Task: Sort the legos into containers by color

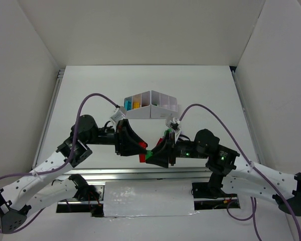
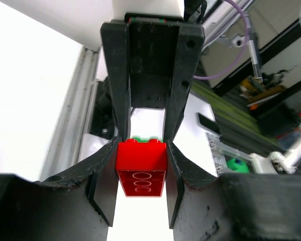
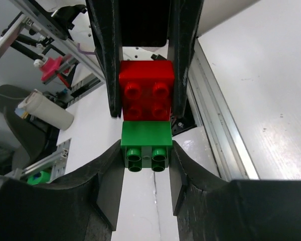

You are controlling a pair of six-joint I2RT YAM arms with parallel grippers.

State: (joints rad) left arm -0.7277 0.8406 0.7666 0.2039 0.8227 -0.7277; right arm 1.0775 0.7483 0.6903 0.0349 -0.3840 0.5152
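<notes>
Clamping red brick in left gripper, green brick in right gripper; white tray seen only overhead.

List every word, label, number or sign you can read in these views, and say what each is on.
None can be read.
The red brick and green brick: plain studs, no legible marking.
The white tray: no label visible.
The background clutter in the wrist views: too blurred to read.
</notes>
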